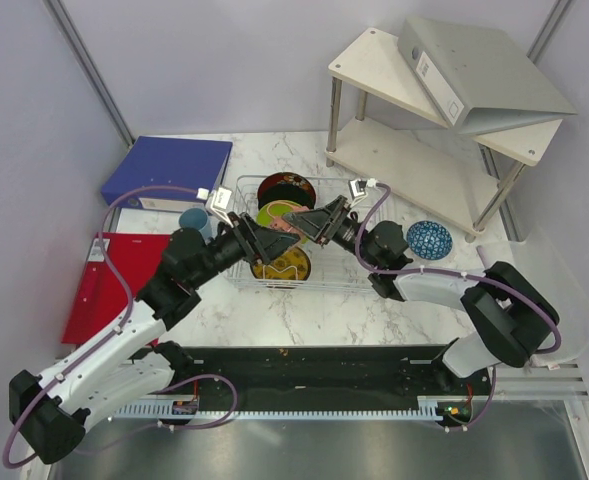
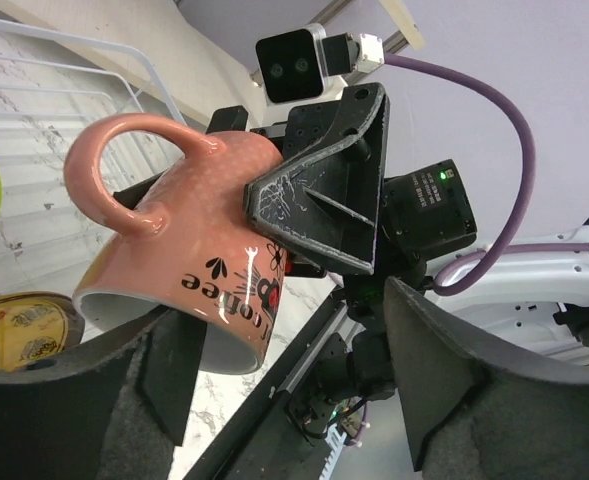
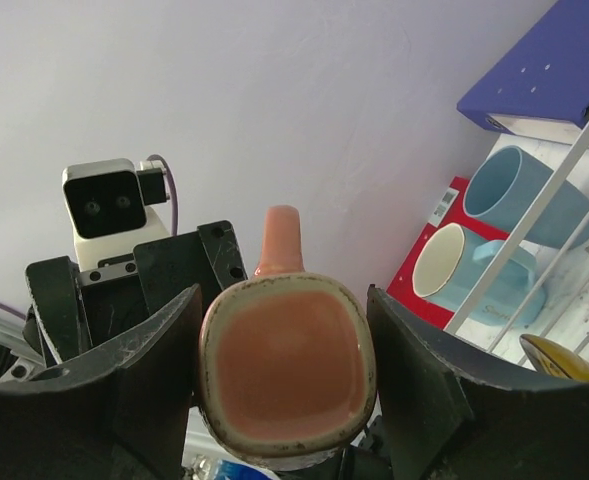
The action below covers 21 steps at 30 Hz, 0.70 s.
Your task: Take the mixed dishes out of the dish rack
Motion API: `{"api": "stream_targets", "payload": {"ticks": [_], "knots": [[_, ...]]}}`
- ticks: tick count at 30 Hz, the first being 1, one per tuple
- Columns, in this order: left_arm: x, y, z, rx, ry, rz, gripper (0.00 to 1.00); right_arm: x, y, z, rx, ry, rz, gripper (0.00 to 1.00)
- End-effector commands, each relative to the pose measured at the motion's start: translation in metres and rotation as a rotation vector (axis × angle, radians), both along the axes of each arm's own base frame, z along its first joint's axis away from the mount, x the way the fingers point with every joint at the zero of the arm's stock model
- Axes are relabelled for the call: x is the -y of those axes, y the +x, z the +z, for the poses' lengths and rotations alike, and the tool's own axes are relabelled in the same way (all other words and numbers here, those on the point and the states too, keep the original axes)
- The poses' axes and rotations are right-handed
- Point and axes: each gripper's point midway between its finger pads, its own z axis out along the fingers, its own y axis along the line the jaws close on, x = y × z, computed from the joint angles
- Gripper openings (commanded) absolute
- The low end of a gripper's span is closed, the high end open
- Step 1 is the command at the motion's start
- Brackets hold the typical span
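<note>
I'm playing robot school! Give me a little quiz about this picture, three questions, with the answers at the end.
1. True or false: the pink mug is sitting inside the dish rack.
2. Which gripper's fingers clamp the mug? A) left B) right C) neither
3. Fill in: the blue patterned dish rests on the ____, to the right of the rack.

Key:
1. False: it is held up in the air.
2. B, the right gripper.
3. table.
</note>
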Motion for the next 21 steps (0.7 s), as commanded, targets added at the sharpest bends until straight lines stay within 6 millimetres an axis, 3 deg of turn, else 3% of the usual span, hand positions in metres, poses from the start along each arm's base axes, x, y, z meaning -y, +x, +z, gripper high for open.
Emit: {"api": "stream_targets", "payload": {"ticks": [1,8,10,12,14,15,16,17,19,20,21], "knots": [[0.011,-0.003,0.03,0.087,-0.047,-0.029,0.7,-0.001,-0.005,0.029,0.09,0.073,0.006,0.0],[0.013,-0.003,0.023,0.082,-0.034,-0.031,0.27,-0.001,-0.008,0.027,0.095,0.06,0.012,0.0],[0.013,-0.003,0.022,0.085,-0.025,-0.033,0.06,-0.001,-0.009,0.026,0.097,0.048,0.015,0.0],[0.012,-0.001,0.019,0.074,-0.012,-0.021,0.02,-0.003,-0.01,0.025,0.101,0.027,0.025,0.0],[0.008,0.002,0.014,0.054,0.03,0.006,0.02,-0.005,-0.011,0.023,0.103,-0.006,0.033,0.17],[0.006,0.004,0.013,0.052,0.048,0.02,0.02,-0.006,-0.012,0.022,0.124,-0.034,0.037,0.33],[0.001,0.007,0.009,0.033,0.094,0.05,0.02,-0.007,-0.012,0.02,0.125,-0.06,0.035,0.67],[-0.002,0.008,0.006,0.029,0.122,0.063,0.02,-0.007,-0.01,0.013,0.102,-0.126,0.03,0.78],[-0.011,0.013,0.006,0.03,0.191,0.112,0.02,-0.001,0.004,0.001,0.13,-0.274,-0.061,0.95],[-0.018,0.013,-0.012,-0.026,0.265,0.128,0.02,0.006,0.007,-0.011,0.081,-0.392,-0.088,0.97],[-0.023,0.015,-0.015,-0.027,0.305,0.146,0.02,0.013,0.012,-0.015,0.079,-0.462,-0.13,0.98]]}}
